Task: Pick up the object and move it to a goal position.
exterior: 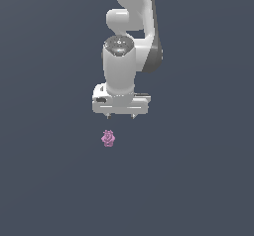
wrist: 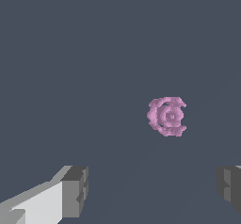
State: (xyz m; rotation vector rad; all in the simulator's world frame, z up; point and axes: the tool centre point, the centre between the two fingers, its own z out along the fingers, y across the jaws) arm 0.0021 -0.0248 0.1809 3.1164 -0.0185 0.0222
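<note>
Grey floor, plain and flat. White arm reaching down, ending in a gripper with jaws spread wide, holding nothing; dark fingertips well apart in the wrist view. Pink-purple knobbly lump lying on the floor, just beyond the gripper and clear of both fingertips, untouched.

ext cam high, wrist cam downward, near
</note>
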